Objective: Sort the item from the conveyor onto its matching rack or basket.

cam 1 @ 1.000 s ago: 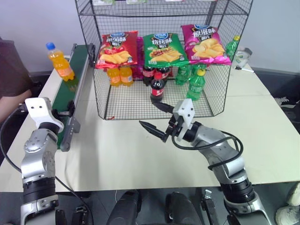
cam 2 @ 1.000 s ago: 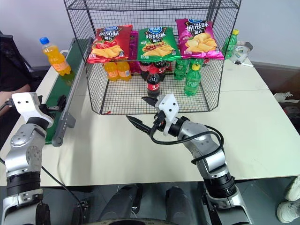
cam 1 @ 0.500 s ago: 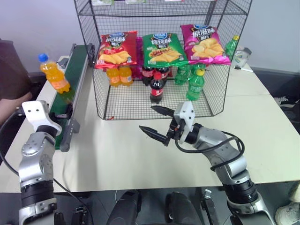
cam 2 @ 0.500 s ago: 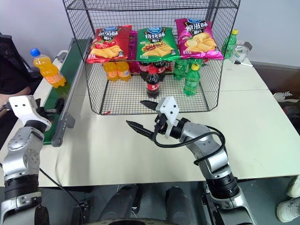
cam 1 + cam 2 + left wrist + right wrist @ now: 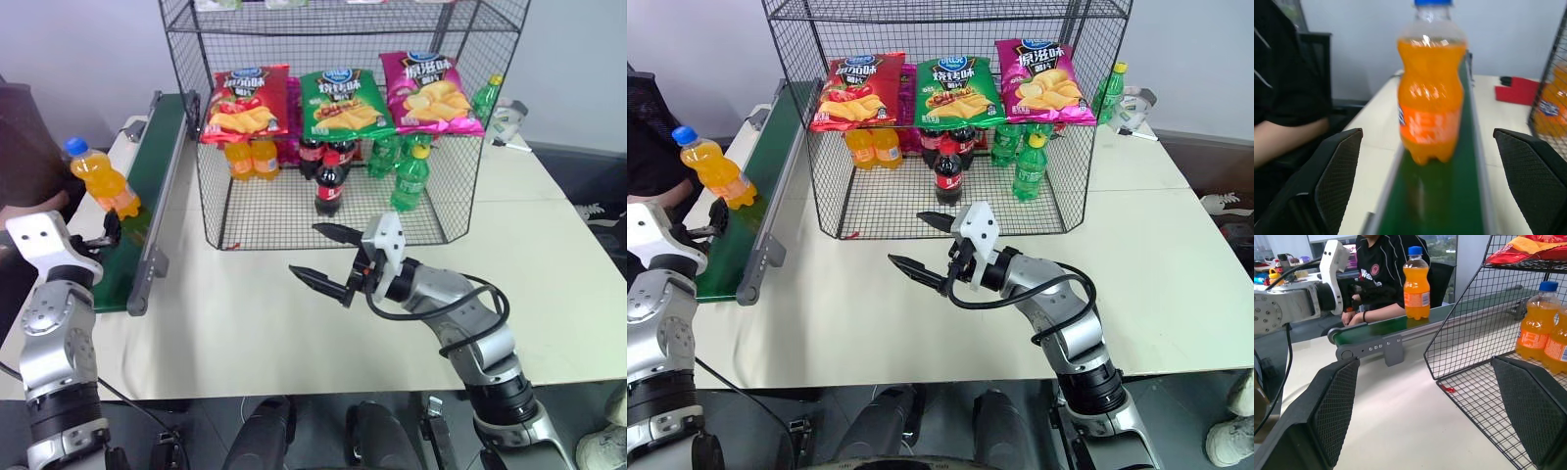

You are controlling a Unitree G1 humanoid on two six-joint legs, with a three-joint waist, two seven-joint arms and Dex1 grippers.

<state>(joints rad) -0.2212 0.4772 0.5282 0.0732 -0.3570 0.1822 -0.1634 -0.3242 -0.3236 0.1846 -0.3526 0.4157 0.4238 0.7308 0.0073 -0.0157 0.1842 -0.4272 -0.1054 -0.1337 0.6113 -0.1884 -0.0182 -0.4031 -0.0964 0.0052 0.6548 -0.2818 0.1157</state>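
Observation:
The orange soda bottle (image 5: pixel 101 184) with a blue cap stands upright on the dark green conveyor (image 5: pixel 160 147), near its front end. My left gripper (image 5: pixel 110 227) hangs open just in front of it at belt height. In the left wrist view the bottle (image 5: pixel 1432 98) stands ahead between the spread fingers (image 5: pixel 1337 181), not touching them. My right gripper (image 5: pixel 306 250) is open and empty above the table, pointing left, in front of the black wire rack (image 5: pixel 294 211). In the right wrist view the bottle (image 5: pixel 1417 284) shows on the belt (image 5: pixel 1376 325).
Three chip bags (image 5: pixel 338 103) hang at the front of the rack's upper shelf. Orange bottles (image 5: pixel 250 157), cola bottles (image 5: pixel 328 181) and green bottles (image 5: pixel 409 176) stand on its floor. A person in dark clothes (image 5: pixel 24 147) sits left of the conveyor. Bare table lies in front of the rack.
The bottle has ridden down the belt toward me. My left hand has shifted outward to the left. The right arm has stayed in place.

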